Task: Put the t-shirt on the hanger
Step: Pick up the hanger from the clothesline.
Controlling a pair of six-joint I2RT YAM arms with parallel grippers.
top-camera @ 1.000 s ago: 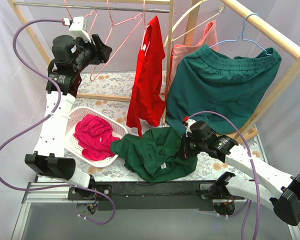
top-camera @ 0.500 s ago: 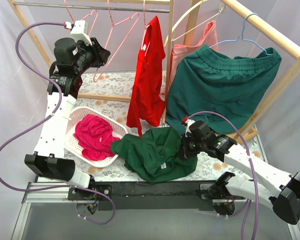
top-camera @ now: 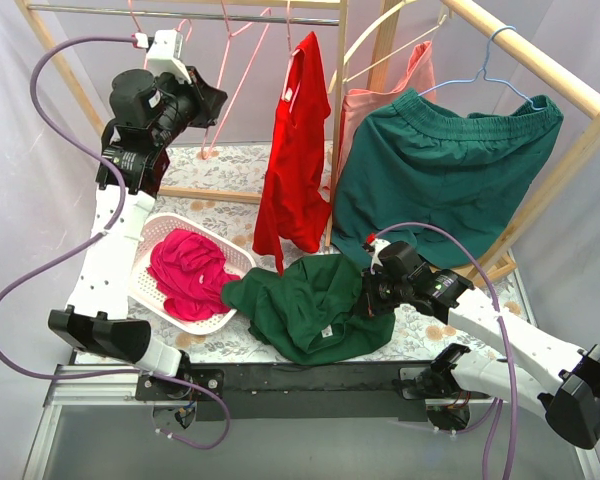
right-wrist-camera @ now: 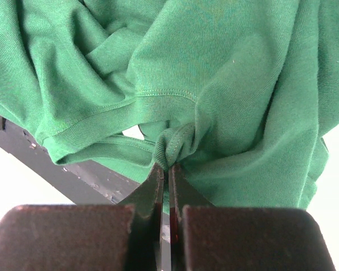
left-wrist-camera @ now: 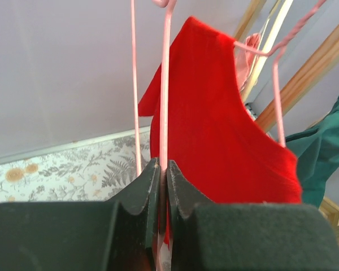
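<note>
The dark green t-shirt (top-camera: 310, 305) lies crumpled on the table at the front centre. My right gripper (top-camera: 366, 296) is at its right edge, shut on a bunched fold of the cloth. In the right wrist view the t-shirt (right-wrist-camera: 214, 84) fills the frame and the gripper (right-wrist-camera: 165, 168) pinches a ribbed hem. My left gripper (top-camera: 213, 100) is raised at the back left under the rail, shut on the pink wire hanger (top-camera: 242, 93). In the left wrist view the hanger's wire (left-wrist-camera: 165, 84) runs straight up out of the closed gripper (left-wrist-camera: 163, 166).
A red t-shirt (top-camera: 295, 150) hangs from the rack beside the wooden post (top-camera: 336, 100). Dark green shorts (top-camera: 440, 170) hang on a light blue hanger at the right. A salmon garment (top-camera: 375, 105) hangs on a cream hanger. A white basket (top-camera: 212, 237) holds pink cloth (top-camera: 185, 270).
My left gripper has shifted slightly up and to the right with the pink hanger, whose lower end has swung. The right gripper and the t-shirt have not moved.
</note>
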